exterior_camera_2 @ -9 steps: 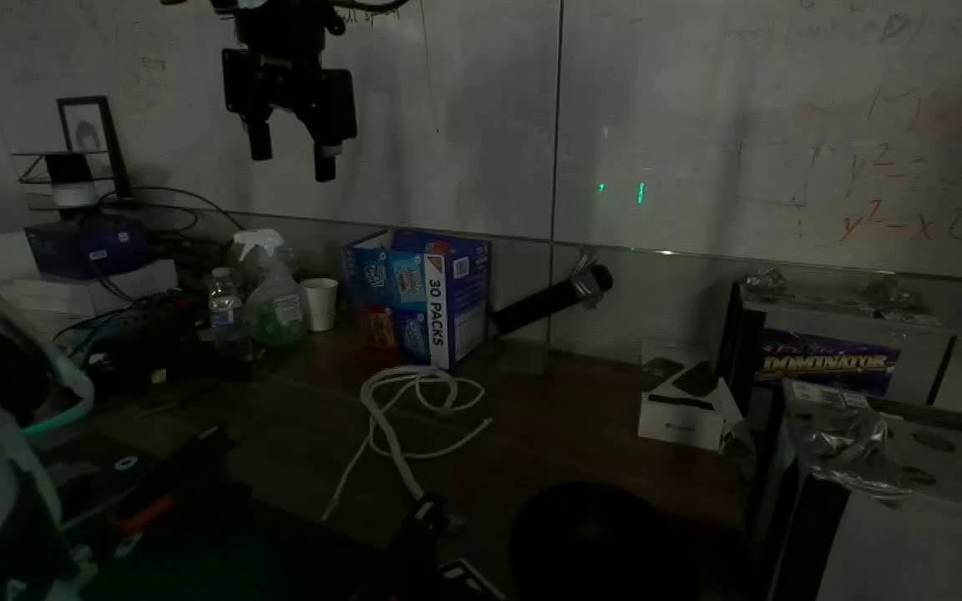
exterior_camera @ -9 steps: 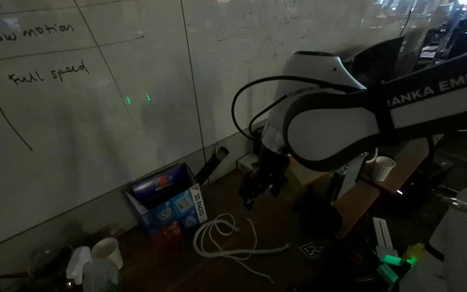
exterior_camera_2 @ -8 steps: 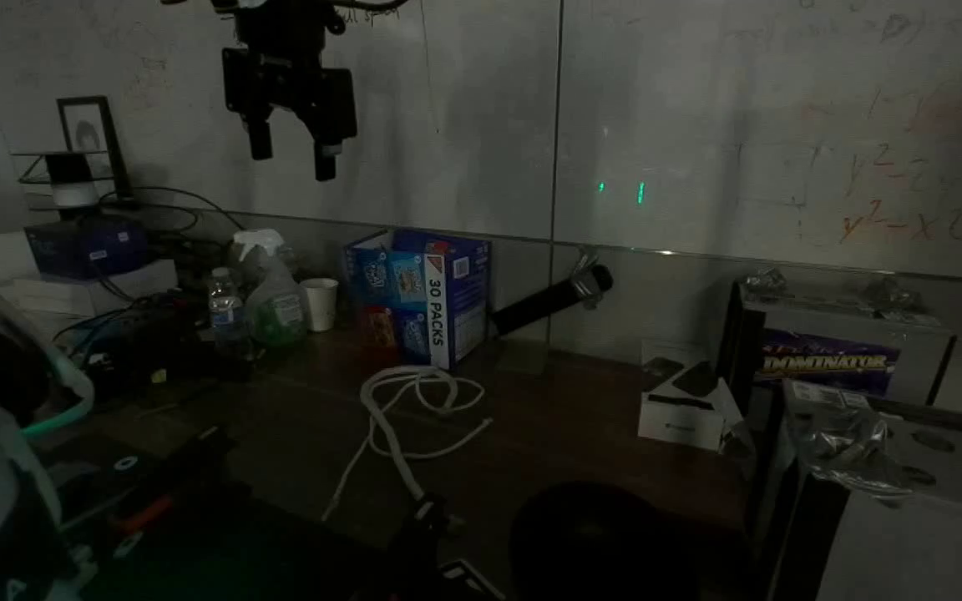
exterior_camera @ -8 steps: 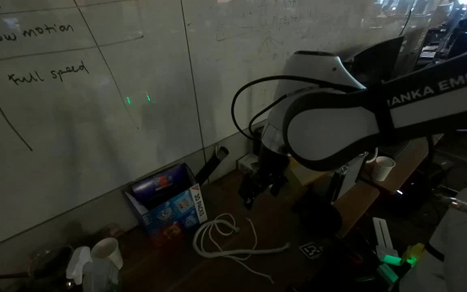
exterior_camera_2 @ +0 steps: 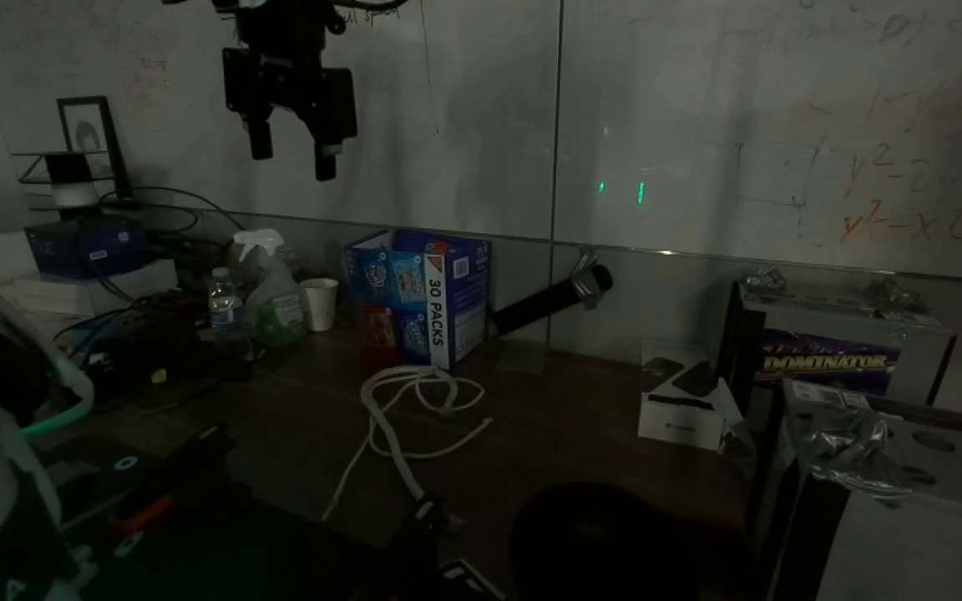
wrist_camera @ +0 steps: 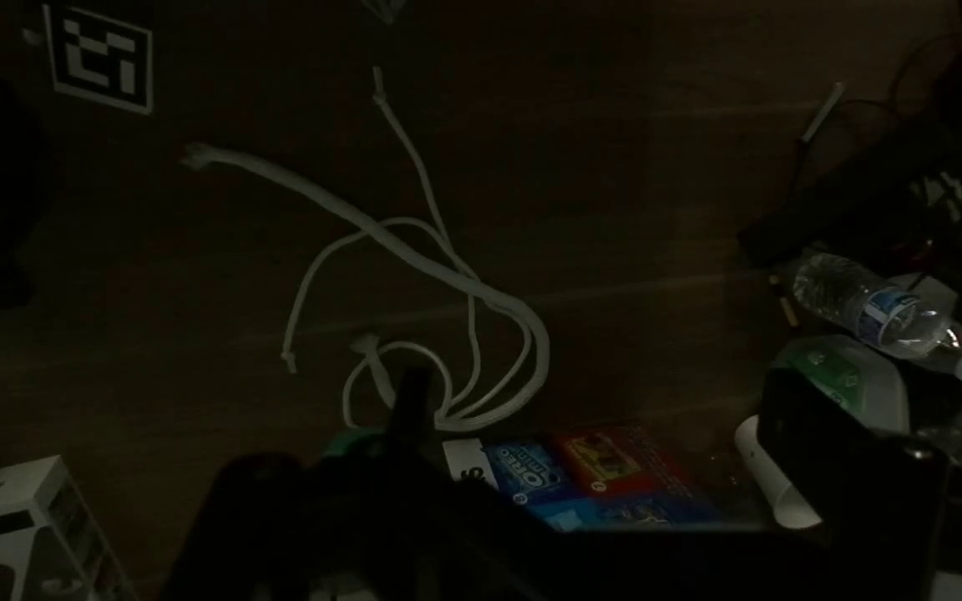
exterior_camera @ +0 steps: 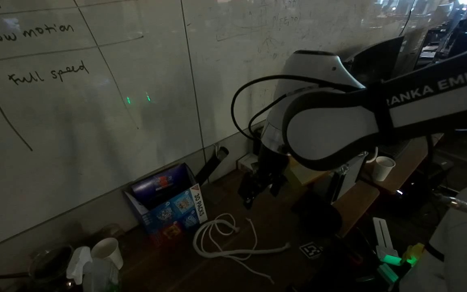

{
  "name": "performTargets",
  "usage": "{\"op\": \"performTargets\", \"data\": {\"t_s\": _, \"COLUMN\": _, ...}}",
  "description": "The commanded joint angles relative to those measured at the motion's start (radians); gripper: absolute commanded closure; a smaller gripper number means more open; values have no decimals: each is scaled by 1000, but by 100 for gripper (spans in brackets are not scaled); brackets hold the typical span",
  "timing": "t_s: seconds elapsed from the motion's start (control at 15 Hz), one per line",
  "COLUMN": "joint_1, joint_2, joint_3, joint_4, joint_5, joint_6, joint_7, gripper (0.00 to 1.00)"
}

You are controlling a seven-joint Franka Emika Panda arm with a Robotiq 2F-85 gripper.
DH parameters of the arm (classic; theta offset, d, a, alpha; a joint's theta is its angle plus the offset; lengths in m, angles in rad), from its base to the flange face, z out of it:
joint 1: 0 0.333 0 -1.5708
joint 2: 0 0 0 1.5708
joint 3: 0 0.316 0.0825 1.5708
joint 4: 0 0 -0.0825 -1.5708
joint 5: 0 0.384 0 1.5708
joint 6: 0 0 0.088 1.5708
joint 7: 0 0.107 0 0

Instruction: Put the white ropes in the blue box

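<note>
The white ropes (exterior_camera: 258, 252) lie in loose loops on the dark table, a thick cord tangled with thinner ones; the wrist view shows the whole tangle of ropes (wrist_camera: 422, 263). Right behind them the blue box (exterior_camera_2: 408, 284), printed with snack pictures and "30 PACKS", stands upright against the whiteboard. Its top is open in an exterior view, and only part of the box (wrist_camera: 531, 467) appears in the dark wrist view. High above the table hangs my gripper (exterior_camera_2: 293, 163), fingers apart with nothing between them, touching neither ropes nor box.
Beside the box are a white cup (exterior_camera_2: 320, 305), a spray bottle (exterior_camera_2: 278, 313) and a water bottle (exterior_camera_2: 228, 317). A black tube (exterior_camera_2: 544, 302) leans on its other side. A small white box (exterior_camera_2: 681, 421), larger grey boxes (exterior_camera_2: 932, 517) and a dark round object (exterior_camera_2: 598, 534) stand farther along.
</note>
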State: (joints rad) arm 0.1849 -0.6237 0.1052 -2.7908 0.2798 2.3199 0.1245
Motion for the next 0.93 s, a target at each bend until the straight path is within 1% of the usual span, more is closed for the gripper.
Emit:
{"op": "performTargets", "data": {"t_s": 0.0, "joint_1": -9, "joint_2": 48, "joint_3": 12, "joint_4": 2, "joint_5": -27, "joint_6": 39, "joint_7": -17, "gripper": 0}}
{"op": "performTargets", "data": {"t_s": 0.2, "joint_1": -17, "joint_2": 131, "joint_3": 21, "joint_4": 1, "joint_5": -66, "joint_6": 94, "joint_7": -25, "gripper": 0}}
{"op": "performTargets", "data": {"t_s": 0.6, "joint_1": -34, "joint_2": 415, "joint_3": 21, "joint_4": 53, "joint_5": -160, "joint_6": 263, "joint_7": -36, "gripper": 0}}
{"op": "performTargets", "data": {"t_s": 0.87, "joint_1": -46, "joint_2": 608, "joint_3": 27, "joint_4": 99, "joint_5": -272, "joint_6": 370, "joint_7": -33, "gripper": 0}}
